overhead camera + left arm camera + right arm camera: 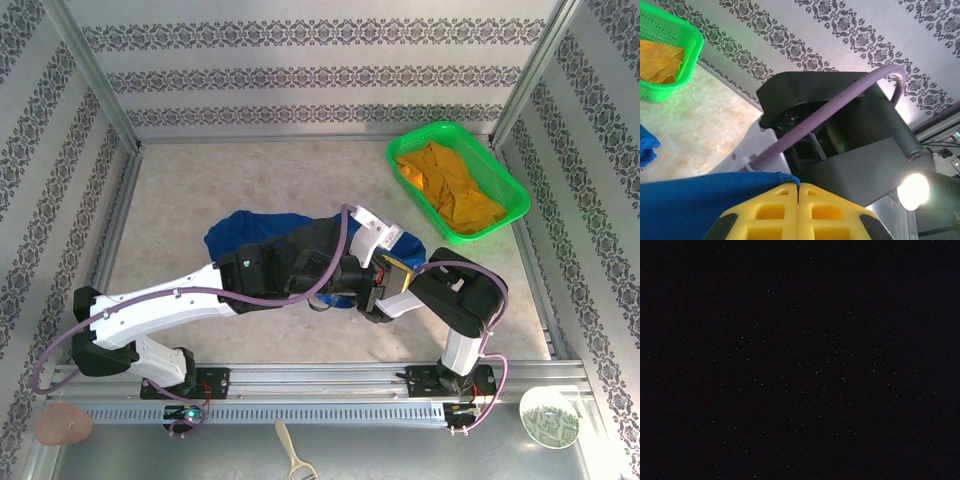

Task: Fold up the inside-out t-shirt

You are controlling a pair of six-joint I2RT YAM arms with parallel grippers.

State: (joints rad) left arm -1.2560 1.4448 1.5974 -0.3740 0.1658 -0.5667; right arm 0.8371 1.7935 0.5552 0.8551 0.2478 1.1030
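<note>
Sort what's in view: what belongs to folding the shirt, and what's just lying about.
For the job: blue t-shirt; left gripper, shut on its edge.
Lying about: green basket holding orange-yellow garment; pinkish lump; pale-handled tool; round pale-green disc.

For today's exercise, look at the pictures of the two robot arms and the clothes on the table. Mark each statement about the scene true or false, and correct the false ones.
1. The orange-yellow garment lies inside the green basket. True.
2. The green basket stands at the near left corner of the table. False: it stands at the far right.
3. The left gripper has its jaws closed on an edge of the blue t-shirt. True.
4. The blue t-shirt lies folded into a neat rectangle. False: it is bunched up in the middle of the table, partly under the arms.
</note>
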